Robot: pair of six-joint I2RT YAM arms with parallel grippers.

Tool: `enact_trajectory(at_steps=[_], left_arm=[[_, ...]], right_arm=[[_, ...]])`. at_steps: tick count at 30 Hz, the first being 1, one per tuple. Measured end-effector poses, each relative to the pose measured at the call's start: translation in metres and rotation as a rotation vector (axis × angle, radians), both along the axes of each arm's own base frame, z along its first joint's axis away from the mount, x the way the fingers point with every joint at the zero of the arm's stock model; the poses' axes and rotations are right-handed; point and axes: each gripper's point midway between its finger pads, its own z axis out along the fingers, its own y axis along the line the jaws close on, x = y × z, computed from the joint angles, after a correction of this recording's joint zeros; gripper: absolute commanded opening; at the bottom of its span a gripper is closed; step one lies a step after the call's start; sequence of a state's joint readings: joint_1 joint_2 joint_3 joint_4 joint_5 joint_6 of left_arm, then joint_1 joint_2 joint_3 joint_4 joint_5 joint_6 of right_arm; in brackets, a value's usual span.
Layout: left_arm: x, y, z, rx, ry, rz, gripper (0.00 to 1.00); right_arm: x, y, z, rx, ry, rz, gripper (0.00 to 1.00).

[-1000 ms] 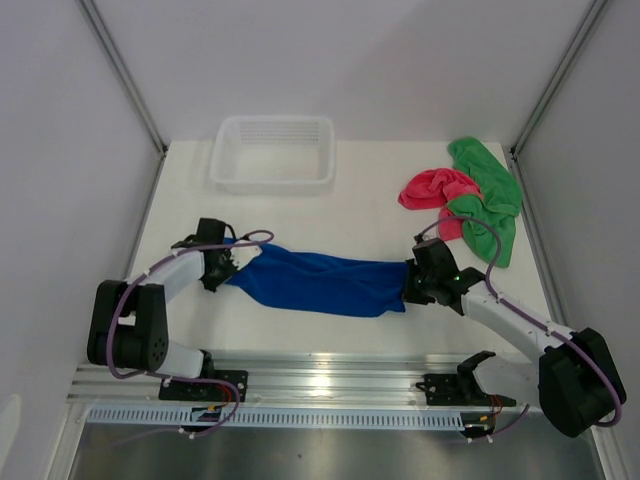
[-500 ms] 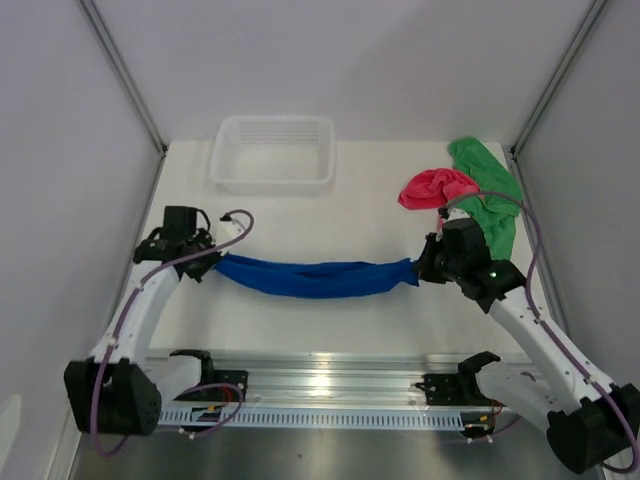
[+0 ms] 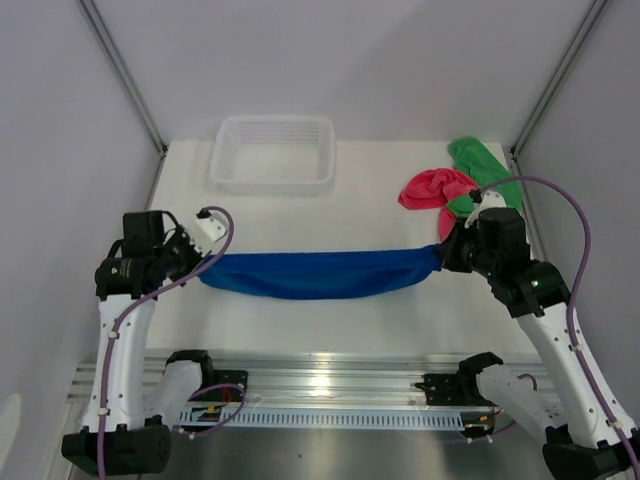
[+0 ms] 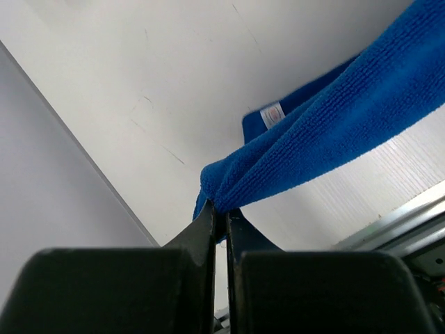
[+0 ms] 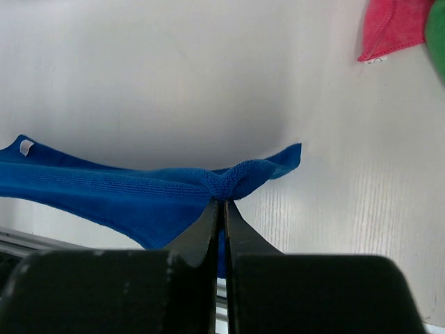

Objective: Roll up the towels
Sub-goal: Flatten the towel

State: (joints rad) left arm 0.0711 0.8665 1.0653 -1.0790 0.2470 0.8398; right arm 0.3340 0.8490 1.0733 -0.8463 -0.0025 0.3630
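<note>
The blue towel (image 3: 318,273) is held stretched between the two grippers, sagging slightly above the surface (image 3: 350,215). Its left end is pinched in the closed left gripper (image 3: 203,264), its right end in the closed right gripper (image 3: 440,256).

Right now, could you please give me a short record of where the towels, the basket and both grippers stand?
blue towel: unrolled, stretched sideways between both grippers, sagging in the middle
left gripper: shut on the blue towel's left end
right gripper: shut on its right end
pink-red towel: bunched at the far right of the table, unrolled
green towel: crumpled, touching the pink-red towel, partly hidden by the right arm
basket: upright at the far edge, left of centre
towels rolled: none
</note>
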Motion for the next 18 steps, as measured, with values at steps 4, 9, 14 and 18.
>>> enact_trajectory(at_steps=[4, 9, 14, 18], left_arm=[[0.021, 0.001, 0.001, -0.019, -0.014, 0.026, 0.01], [0.077, 0.005, 0.016, -0.065, -0.046, 0.09, 0.01], [0.121, 0.011, 0.054, -0.086, -0.173, 0.135, 0.01], [0.129, 0.01, 0.076, -0.086, -0.257, 0.122, 0.02]], right_arm=[[0.026, 0.008, -0.013, -0.015, 0.068, 0.016, 0.0], [0.104, 0.027, -0.003, -0.031, 0.096, 0.037, 0.0], [0.162, 0.028, 0.05, -0.019, -0.036, 0.027, 0.0], [0.159, 0.021, 0.079, -0.015, -0.124, 0.023, 0.0]])
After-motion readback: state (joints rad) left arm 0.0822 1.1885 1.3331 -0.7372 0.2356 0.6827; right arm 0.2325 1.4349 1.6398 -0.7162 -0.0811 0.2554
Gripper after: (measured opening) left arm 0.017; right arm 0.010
